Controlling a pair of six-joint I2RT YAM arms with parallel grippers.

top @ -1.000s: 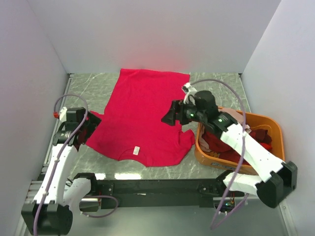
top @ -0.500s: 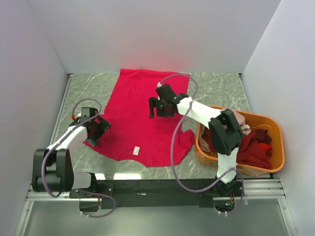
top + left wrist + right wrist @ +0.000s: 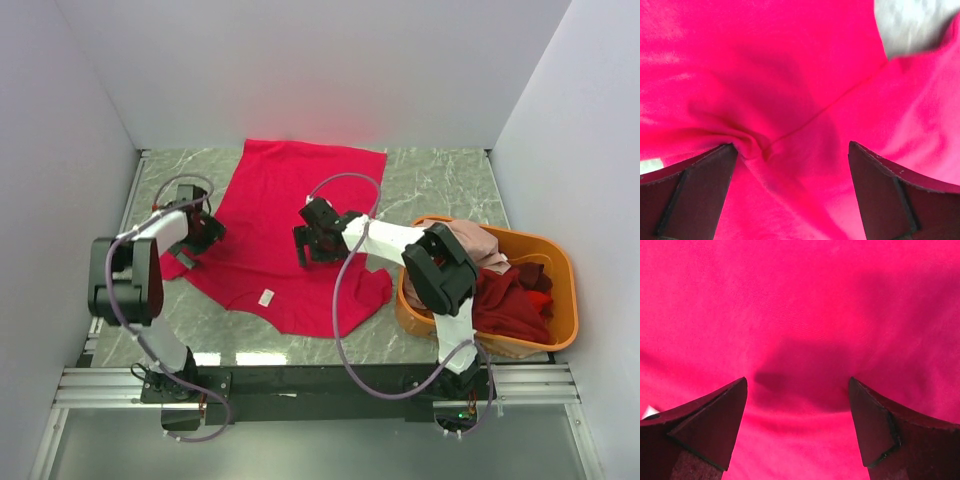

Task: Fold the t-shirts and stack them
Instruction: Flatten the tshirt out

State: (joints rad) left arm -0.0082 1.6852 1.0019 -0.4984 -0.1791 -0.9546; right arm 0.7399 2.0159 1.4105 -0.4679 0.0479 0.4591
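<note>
Where the arms are bolted: mounting rail (image 3: 320, 380) along the near edge.
Crimson-pink t-shirt (image 3: 265, 200): flat on the marble table (image 3: 440, 180), white neck label (image 3: 266, 297) nearest, hem by the far wall.
Left gripper (image 3: 195, 235): on the left sleeve, fingers (image 3: 695, 190) wide apart, clasping nothing; cloth puckers beside one.
Right gripper (image 3: 310, 245): mid-shirt, spread wide, empty; its arm hides the shirt's right edge.
Orange basket (image 3: 560, 260): right, holding a dark red shirt (image 3: 510, 305) and a pale pink shirt (image 3: 475, 245).

Top external: above and behind me, looking down over the whole surface (image 3: 440, 180).
My left wrist: facing down, very close to the crimson-pink t-shirt (image 3: 790, 75).
My right wrist: likewise, close on it.
Shared: all three see that t-shirt.
</note>
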